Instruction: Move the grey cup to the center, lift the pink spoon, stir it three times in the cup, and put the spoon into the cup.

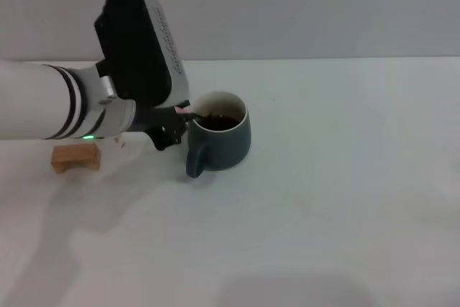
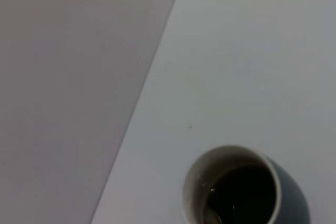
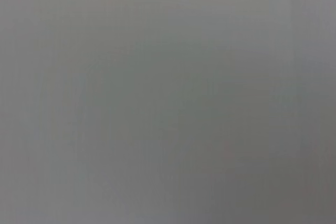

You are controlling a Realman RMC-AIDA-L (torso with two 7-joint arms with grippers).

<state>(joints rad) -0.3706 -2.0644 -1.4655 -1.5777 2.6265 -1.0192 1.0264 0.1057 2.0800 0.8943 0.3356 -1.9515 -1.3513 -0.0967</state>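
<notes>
Holding the pink spoon (image 1: 184, 111) by its thin handle, the left gripper (image 1: 175, 121) has its jaws clamped on it, just beside the grey cup (image 1: 219, 140) on the bench (image 1: 338, 192). The spoon's bowl dips in the cup's dark drink. The spoon looks light, stiff and slippery.

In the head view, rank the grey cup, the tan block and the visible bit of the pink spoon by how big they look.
1. The grey cup, largest.
2. The tan block, clearly smaller.
3. The pink spoon, only a sliver showing at the left gripper by the cup's rim; the rest is hidden.
</notes>
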